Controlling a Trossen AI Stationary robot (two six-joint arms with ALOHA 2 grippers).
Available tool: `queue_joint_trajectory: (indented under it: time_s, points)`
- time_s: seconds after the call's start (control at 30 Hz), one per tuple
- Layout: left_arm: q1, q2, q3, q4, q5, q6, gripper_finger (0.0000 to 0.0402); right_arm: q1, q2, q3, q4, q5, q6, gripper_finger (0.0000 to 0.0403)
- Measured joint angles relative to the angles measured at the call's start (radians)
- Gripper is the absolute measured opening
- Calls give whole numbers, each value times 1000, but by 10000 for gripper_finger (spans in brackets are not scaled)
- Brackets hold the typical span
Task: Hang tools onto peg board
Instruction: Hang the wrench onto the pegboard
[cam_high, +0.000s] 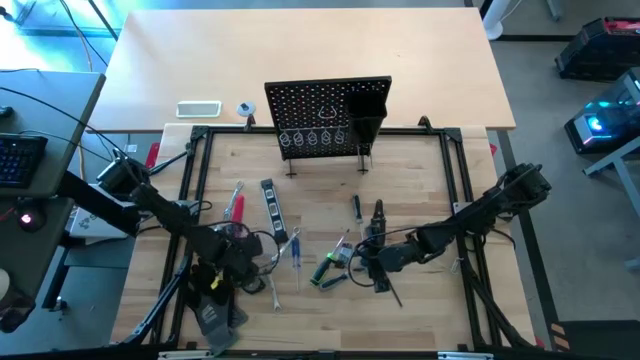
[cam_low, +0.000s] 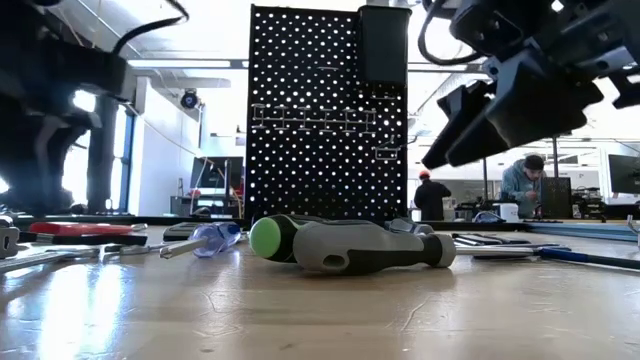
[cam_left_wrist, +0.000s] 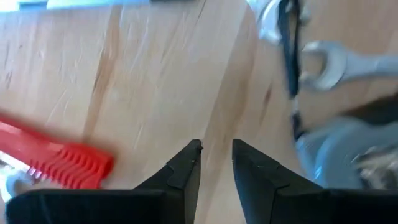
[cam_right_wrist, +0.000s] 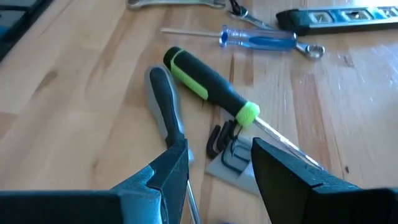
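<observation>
The right gripper (cam_right_wrist: 214, 165) hangs open and empty just right of the green screwdriver (cam_right_wrist: 208, 87), whose handle runs slantwise across its jaws; the left gripper (cam_left_wrist: 216, 163), fingers narrowly parted on nothing, sits well left. The peg board (cam_high: 315, 115) stands at the far side.

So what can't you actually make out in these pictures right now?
- Peg board holders, low view: backlit, so any hung tool is unreadable.
- Tools near the left gripper, high view: tiny, tangled with cables.
- Wrench, left wrist view: blurred, cut off at the edge.
- Hex keys, right wrist view: partly behind the green screwdriver.
</observation>
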Motion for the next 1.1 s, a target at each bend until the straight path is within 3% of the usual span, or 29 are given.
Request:
queue_joint_trajectory:
  time_s: [0.33, 0.47, 0.83, 1.1]
  points:
    - [-55, 0, 0, -187, 19, 91, 160, -2, 0, 0, 12, 0, -1, 169]
    - [-39, -1, -33, -172, 35, 119, 166, -2, 0, 0, 27, 1, -1, 169]
    - [-15, -8, -163, -46, 78, 179, 127, -3, 0, 0, 28, 11, -1, 169]
    - [108, -7, -166, 107, 101, 391, 65, -24, 0, 0, 66, 23, -19, 169]
